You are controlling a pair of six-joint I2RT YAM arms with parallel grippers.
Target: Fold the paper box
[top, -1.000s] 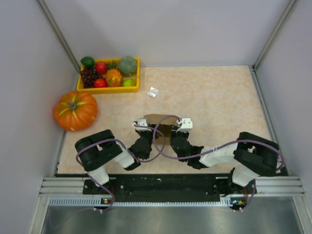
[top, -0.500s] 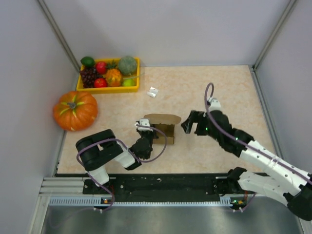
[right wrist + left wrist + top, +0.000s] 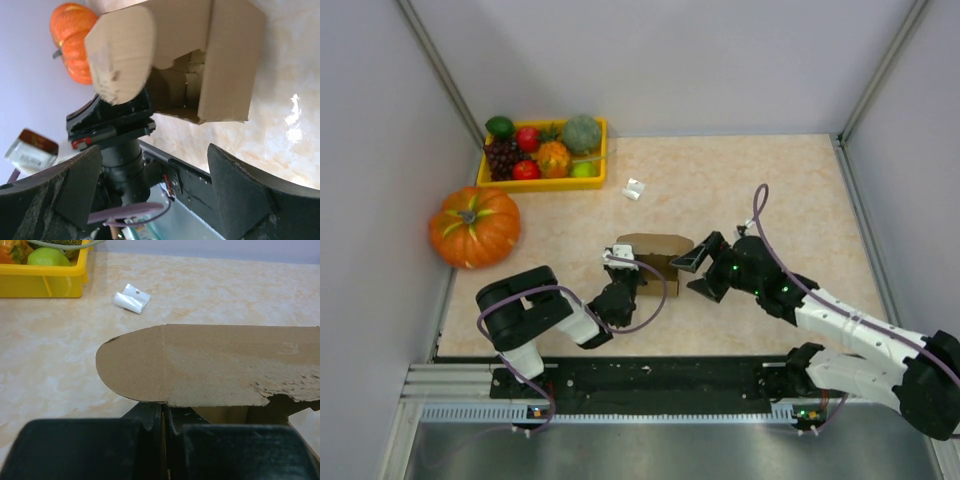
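Observation:
The paper box (image 3: 656, 256) is a small brown cardboard box standing near the table's front middle, with its rounded lid flap (image 3: 200, 365) raised over the open top. My left gripper (image 3: 623, 270) is shut on the box's left wall; the thin cardboard edge sits between its closed fingers (image 3: 166, 415). My right gripper (image 3: 698, 272) hovers just right of the box, open and holding nothing. In the right wrist view the box (image 3: 230, 65) lies beyond the spread fingertips (image 3: 240, 190), apart from them.
A yellow tray (image 3: 542, 184) of fruit stands at the back left, with a large orange pumpkin (image 3: 475, 226) in front of it by the left wall. A small white object (image 3: 634, 189) lies behind the box. Grey walls close in three sides.
My right gripper let go of the box's right side, opened and swung out to the right, then came back close to the box. The left gripper kept its hold.

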